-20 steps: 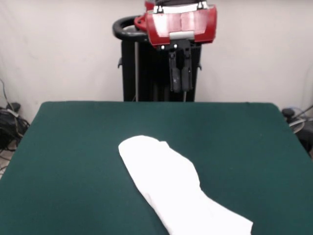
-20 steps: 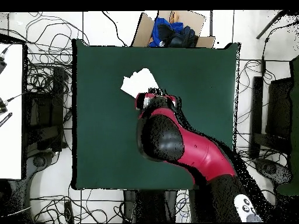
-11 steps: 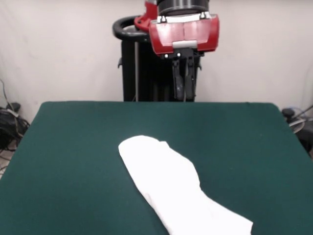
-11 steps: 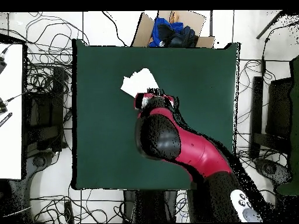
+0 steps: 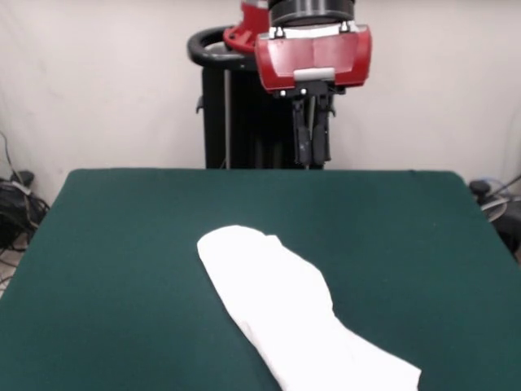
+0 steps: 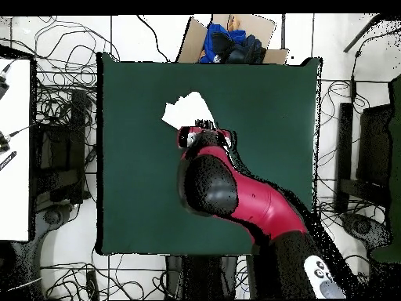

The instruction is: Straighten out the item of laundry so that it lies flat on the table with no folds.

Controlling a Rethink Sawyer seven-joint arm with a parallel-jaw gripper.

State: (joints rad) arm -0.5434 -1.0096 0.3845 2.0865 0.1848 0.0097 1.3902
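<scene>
- One item of laundry [image 5: 297, 322] lies on the table [image 5: 122, 269], a plain white cloth with no print showing in the front view.
- It is bunched into a long strip there, running from a rounded end left of the table's middle down to the near edge at the right, where it is cut off by the picture's bottom.
- A soft crease runs along its length; the near part looks folded over itself.
- In the overhead view only a small white patch of the item of laundry [image 6: 185, 110] shows, in the far left part of the table [image 6: 266, 102], partly hidden under the arm.
- The gripper [image 5: 312, 155] hangs from the red wrist block high above the table's middle, well apart from the cloth and holding nothing.
- Its two dark fingers point down at a slant and stand pressed close together, with no clear gap between them.
- From overhead, the gripper [image 6: 205, 123] sits just beside the white patch.
- A cardboard box [image 6: 227, 35] with blue and black cloth stands beyond the table's far edge.
</scene>
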